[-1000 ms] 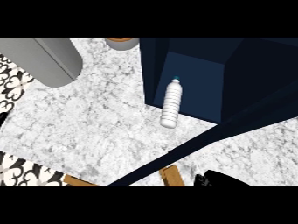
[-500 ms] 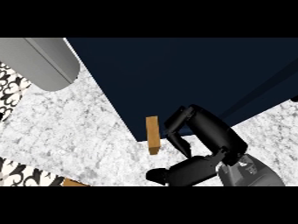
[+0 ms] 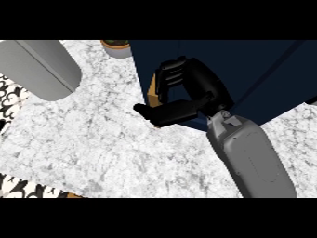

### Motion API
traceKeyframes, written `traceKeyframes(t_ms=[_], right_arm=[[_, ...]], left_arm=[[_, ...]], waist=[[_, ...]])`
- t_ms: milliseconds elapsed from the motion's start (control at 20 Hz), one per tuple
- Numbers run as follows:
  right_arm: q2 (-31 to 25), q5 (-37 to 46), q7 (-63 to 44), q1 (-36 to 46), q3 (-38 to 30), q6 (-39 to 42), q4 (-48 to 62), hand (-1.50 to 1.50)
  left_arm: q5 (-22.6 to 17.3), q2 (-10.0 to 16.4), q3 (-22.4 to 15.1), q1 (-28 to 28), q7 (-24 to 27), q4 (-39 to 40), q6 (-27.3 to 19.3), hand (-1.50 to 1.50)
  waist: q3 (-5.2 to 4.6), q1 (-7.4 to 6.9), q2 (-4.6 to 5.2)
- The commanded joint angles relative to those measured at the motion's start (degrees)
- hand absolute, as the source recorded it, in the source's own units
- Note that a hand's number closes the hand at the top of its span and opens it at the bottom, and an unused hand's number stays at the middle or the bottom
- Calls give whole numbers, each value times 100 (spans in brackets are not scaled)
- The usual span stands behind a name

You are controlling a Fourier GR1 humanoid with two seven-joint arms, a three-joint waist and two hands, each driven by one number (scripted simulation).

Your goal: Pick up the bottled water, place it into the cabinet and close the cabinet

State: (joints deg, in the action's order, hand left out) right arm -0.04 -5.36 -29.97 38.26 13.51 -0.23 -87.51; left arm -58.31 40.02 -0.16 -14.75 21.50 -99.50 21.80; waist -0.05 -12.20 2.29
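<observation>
Nothing readable here: no text, label, number or sign on the dark cabinet behind the robot hand, nor on the marble bench beside it.

A: Surface?
B: Marble counter, white with grey veins. It takes up most of the head view, and its left edge runs diagonally at lower left.
A: What's on it?
B: Navy cabinet, upper right, standing on the marble. Its base meets the counter along a slanted line. A tan wooden edge shows on its left side.
A: Anything else?
B: Small round pot, just beside the cabinet's left corner, cut off at the view's top.
A: Grey bulk, upper left?
B: Rounded grey shape over the counter's corner. Can't tell if it rests on it.
</observation>
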Motion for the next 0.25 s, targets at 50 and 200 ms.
traceKeyframes(t_ms=[50, 200], right_arm=[[4, -181, 203, 1091, -499, -915, 1053, -150], [4, -318, 341, 1235, -412, -1077, 1355, -150]], left_arm=[[-23, -33, 4, -16, 7, 84, 73, -150], [-101, -31, 68, -67, 16, 65, 114, -150]], waist=[[-17, -5, 47], [-8, 19, 20]])
